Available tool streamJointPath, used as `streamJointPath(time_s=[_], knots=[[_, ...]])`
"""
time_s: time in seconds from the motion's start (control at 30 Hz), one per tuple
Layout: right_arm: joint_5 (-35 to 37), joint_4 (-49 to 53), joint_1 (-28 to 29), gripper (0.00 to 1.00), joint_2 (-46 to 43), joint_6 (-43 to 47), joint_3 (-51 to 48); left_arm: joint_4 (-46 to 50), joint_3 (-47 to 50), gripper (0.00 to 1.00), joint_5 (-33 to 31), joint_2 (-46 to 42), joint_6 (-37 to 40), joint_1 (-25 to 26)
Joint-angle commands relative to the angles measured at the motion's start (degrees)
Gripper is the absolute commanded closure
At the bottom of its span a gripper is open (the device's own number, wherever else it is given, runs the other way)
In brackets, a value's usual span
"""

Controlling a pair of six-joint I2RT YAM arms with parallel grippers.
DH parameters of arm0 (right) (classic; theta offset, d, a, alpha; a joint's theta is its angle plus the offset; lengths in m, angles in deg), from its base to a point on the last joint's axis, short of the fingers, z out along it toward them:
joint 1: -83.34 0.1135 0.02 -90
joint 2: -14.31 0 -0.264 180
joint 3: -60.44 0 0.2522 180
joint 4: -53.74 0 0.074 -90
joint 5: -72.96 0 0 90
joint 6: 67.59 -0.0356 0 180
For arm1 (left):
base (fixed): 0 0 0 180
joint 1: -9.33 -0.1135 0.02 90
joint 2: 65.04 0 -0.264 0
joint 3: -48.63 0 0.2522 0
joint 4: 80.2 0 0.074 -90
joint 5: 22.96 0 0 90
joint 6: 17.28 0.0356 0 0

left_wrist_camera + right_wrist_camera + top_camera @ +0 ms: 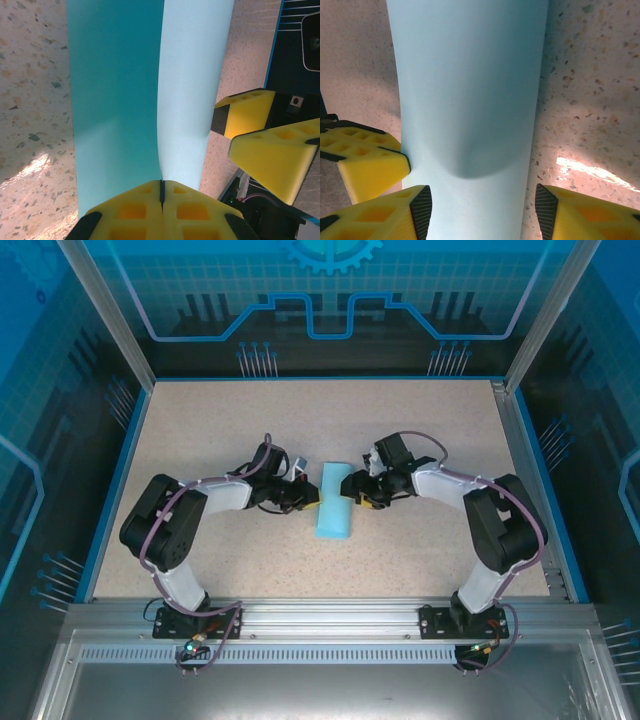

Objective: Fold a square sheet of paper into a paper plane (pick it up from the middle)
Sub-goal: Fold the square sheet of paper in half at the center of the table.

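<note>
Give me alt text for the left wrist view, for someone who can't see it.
The left gripper, with yellow fingers, is shut on the near edge of the light blue sheet of paper, which runs up the frame, darker on its left half and paler on its right. The right gripper stands open at the right, over the speckled table.

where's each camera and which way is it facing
top external: above and behind the arms, looking down on the table; both arms, left gripper and right gripper at the blue paper.
left wrist: on the left arm, facing right across the paper; own gripper shut on its edge.
right wrist: on the right arm, facing left; own gripper open astride the paper.
shared: both wrist views catch the other gripper.
</note>
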Motion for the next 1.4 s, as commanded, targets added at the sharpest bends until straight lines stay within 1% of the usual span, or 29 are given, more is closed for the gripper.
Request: streamJointPath(time_s=[0.0, 0.4, 0.5, 0.53, 0.57, 0.6, 0.67, 0.73, 0.8, 0.93, 1.07, 1.37], knots=[[3.3, 1.9, 1.1, 0.42, 2.1, 0.4, 1.4, -0.9, -1.5, 0.97, 1.7, 1.0, 1.2, 0.7], [2.6, 1.6, 1.2, 0.44, 4.0, 0.6, 1.9, -0.4, -2.2, 0.96, 1.6, 1.7, 1.5, 0.8], [3.8, 2.8, 1.1, 0.44, 4.5, 0.9, 2.2, -0.1, -2.1, 0.91, 1.1, 1.7, 1.5, 0.8], [4.3, 3.1, 1.2, 0.44, 4.7, 0.8, 2.3, 0.1, -2.2, 0.85, 1.0, 1.5, 1.6, 0.9], [4.5, 3.5, 1.2, 0.44, 5.0, 0.8, 2.4, 0.9, -2.2, 0.81, 0.3, 1.2, 1.9, 0.8], [4.7, 3.7, 1.2, 0.44, 5.3, 1.0, 2.5, 1.5, -2.2, 0.78, -0.5, 0.8, 2.2, 0.8], [5.1, 5.1, 1.2, 0.44, 5.9, 1.4, 3.3, 3.7, -2.1, 0.67, -3.2, -0.7, 2.7, 0.8], [6.1, 7.1, 1.5, 0.44, 6.5, 2.2, 4.3, 5.6, -1.5, 0.66, -6.9, -2.7, 3.1, 0.8], [7.5, 9.4, 1.8, 0.43, 7.3, 2.7, 5.7, 8.2, -1.2, 0.60, -10.9, -4.6, 3.2, 0.8], [9.3, 12.7, 3.0, 0.42, 8.6, 4.5, 8.3, 11.5, -0.2, 0.57, -17.8, -8.7, 3.1, 0.9], [11.0, 15.9, 4.2, 0.41, 9.8, 5.5, 11.1, 13.8, 0.0, 0.57, -22.0, -11.1, 3.3, 0.8], [12.5, 20.3, 4.7, 0.38, 13.3, 5.2, 14.5, 14.5, 0.2, 0.54, -23.7, -12.9, 3.3, 0.7]])
